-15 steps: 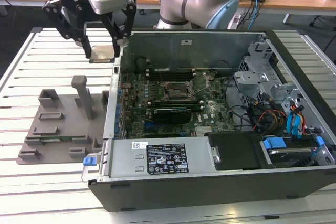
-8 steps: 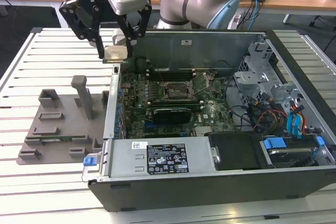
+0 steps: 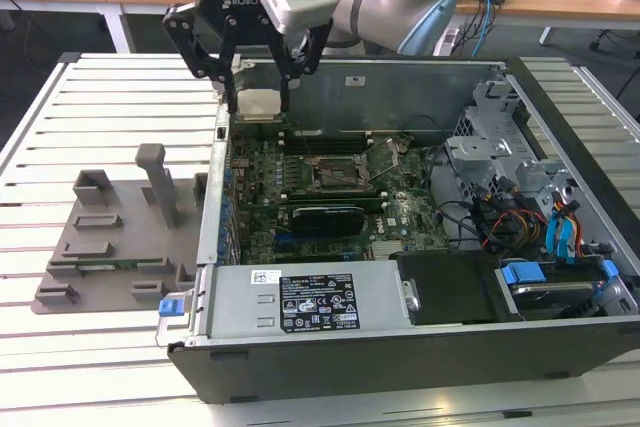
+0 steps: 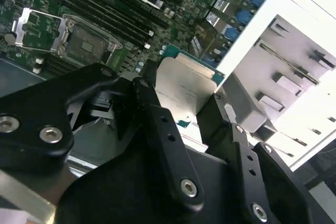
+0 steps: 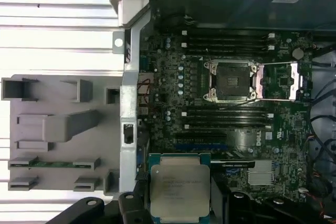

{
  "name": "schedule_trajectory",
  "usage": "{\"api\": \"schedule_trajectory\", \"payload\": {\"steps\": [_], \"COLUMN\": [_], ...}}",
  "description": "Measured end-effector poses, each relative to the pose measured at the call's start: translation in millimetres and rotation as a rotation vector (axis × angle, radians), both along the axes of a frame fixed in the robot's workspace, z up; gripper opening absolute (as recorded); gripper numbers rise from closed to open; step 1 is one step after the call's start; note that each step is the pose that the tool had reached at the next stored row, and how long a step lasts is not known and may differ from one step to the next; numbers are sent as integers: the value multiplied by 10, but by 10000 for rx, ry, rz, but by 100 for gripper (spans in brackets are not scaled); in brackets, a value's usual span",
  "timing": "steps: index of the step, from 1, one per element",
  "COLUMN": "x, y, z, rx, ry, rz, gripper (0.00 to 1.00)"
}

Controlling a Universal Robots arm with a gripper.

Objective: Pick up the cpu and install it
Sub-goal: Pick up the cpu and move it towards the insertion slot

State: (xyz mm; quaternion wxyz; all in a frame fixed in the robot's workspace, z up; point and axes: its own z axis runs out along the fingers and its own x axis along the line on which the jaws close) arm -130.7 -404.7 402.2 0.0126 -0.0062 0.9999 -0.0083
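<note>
My gripper (image 3: 258, 107) is shut on the cpu (image 3: 258, 103), a small flat square chip with a silver-grey metal top. It hangs above the far corner of the open computer case, on the exterior view's left. In both wrist views the cpu (image 5: 179, 188) (image 4: 182, 88) sits between the black fingers (image 4: 157, 124). The dark square socket (image 3: 338, 173) (image 5: 232, 80) lies in the middle of the green motherboard with its metal lid swung open beside it. The socket (image 4: 84, 43) stands apart from the chip.
A grey plastic fixture (image 3: 115, 237) with blocks and an upright post (image 3: 160, 182) sits on the slatted table beside the case. The case walls (image 3: 215, 197), memory sticks (image 5: 226, 43), drive cage (image 3: 500, 107) and loose cables (image 3: 520, 222) surround the socket.
</note>
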Motion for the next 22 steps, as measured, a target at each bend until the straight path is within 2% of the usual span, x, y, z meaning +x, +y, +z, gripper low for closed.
{"api": "schedule_trajectory", "payload": {"steps": [6,8,15,20,22], "x": [305,366,662,773,844], "y": [50,58,100,110,115], "z": [-33,-41,-78,-93,-102], "rx": [-15,-15,-18,-18,-18], "ry": [0,0,1,2,2], "rz": [-49,-61,-92,-104,-114], "gripper": [55,55,55,55,55]}}
